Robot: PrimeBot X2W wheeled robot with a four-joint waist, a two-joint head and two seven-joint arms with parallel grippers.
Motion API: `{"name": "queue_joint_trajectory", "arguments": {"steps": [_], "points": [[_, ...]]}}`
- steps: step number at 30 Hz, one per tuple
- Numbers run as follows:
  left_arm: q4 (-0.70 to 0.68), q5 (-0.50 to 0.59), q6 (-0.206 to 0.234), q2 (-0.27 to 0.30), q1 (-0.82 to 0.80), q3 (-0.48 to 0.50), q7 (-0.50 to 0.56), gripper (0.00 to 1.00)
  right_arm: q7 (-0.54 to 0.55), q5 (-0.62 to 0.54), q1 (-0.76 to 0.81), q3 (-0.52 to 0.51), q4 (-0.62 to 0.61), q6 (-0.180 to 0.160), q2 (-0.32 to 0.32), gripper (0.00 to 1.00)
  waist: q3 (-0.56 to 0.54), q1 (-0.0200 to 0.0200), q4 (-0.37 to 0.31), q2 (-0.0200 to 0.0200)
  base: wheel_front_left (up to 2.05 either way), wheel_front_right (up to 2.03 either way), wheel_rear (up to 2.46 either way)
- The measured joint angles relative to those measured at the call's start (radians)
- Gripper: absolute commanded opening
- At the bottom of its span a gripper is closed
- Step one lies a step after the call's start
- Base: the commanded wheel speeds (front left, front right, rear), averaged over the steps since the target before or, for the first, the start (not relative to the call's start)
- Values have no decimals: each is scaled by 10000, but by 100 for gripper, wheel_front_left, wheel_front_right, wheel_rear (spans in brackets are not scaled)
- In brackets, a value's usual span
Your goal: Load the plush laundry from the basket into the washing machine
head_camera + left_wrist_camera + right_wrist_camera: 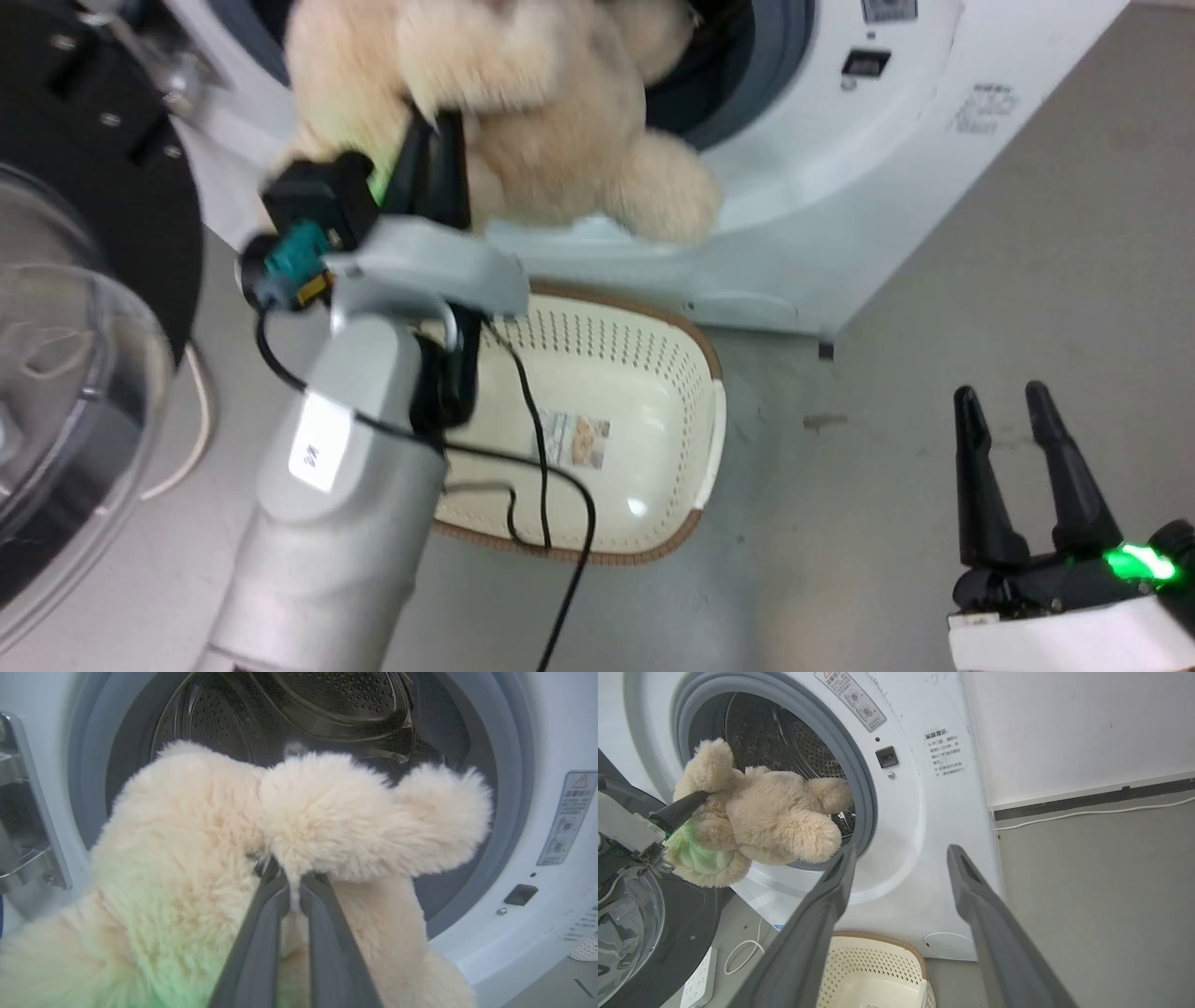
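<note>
Head view: the left pincer point(434, 131) is clamped on fur of the plush laundry point(551, 121), held at the mouth of the washing machine point(840, 196), forearm reaching up toward the opening; the empty basket point(714, 366) sits at the machine's foot. The right pincer point(1001, 392) idles wide open, clear of the machine.

Left wrist view: the pinch looks shallow, so the toy could slip short of the drum point(327, 700).

Right wrist view: a leg outside the gasket point(867, 793) may snag.

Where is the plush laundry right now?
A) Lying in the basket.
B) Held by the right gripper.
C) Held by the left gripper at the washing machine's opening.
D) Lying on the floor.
C: the left gripper is shut on the plush laundry, holding it at the washing machine opening, above the basket.
</note>
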Motion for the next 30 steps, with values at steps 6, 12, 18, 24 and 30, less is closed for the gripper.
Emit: {"name": "queue_joint_trajectory", "arguments": {"steps": [6,12,18,24,30], "points": [[117,282,-61,-12,-1140,543,0,0,-6,-50,-313,15,-169,0,0,100,844,0,-244,0,0,0,0],[217,709,-150,8,-2247,1055,0,0,-98,-48,-599,52,-276,0,0,100,1726,0,-525,0,0,0,0],[443,1156,-268,88,-3235,1377,-2,0,-198,33,-798,71,-305,0,0,100,2530,1,-848,0,0,0,0],[1055,1457,-357,416,-4229,1599,-13,0,-284,163,-906,190,-247,0,0,100,3128,0,-1195,0,0,0,0],[1737,1705,-414,819,-5372,1662,-13,0,-314,276,-925,270,-205,0,0,100,3614,0,-1482,0,0,0,0]]}}
